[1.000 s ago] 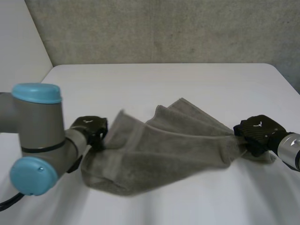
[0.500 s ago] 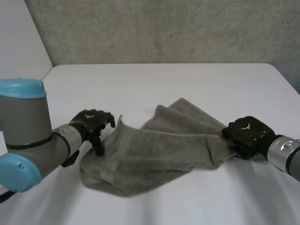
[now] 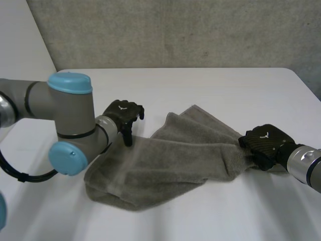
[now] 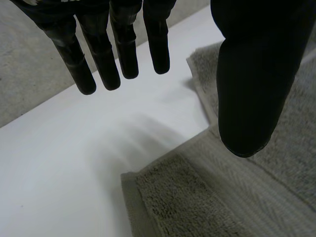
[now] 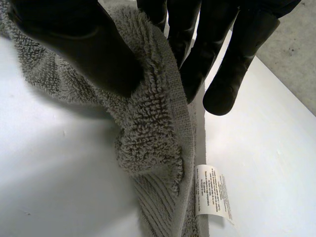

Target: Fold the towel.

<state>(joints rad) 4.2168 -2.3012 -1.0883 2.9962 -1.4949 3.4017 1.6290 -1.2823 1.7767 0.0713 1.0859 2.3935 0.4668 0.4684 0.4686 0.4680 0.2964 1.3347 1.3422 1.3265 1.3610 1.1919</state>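
Note:
A grey-brown towel [image 3: 170, 160] lies rumpled across the white table [image 3: 200, 90], partly doubled over. My left hand [image 3: 124, 114] hovers just above the towel's far left corner [image 4: 163, 192], open, its fingers [image 4: 118, 49] straight and apart from the thumb [image 4: 252, 74], holding nothing. My right hand [image 3: 266, 143] is at the towel's right end, shut on a bunched edge of the towel [image 5: 148, 123], pinched between thumb [image 5: 84, 44] and fingers [image 5: 222, 54].
A white care label [image 5: 213, 193] hangs from the towel's edge below my right hand. The grey wall [image 3: 175, 30] runs behind the table's far edge. Bare table lies beyond the towel and in front of it.
My left hand let go of the towel's left corner, opened, and moved up and to the right. The released corner dropped flat. My right hand pulled its end slightly left.

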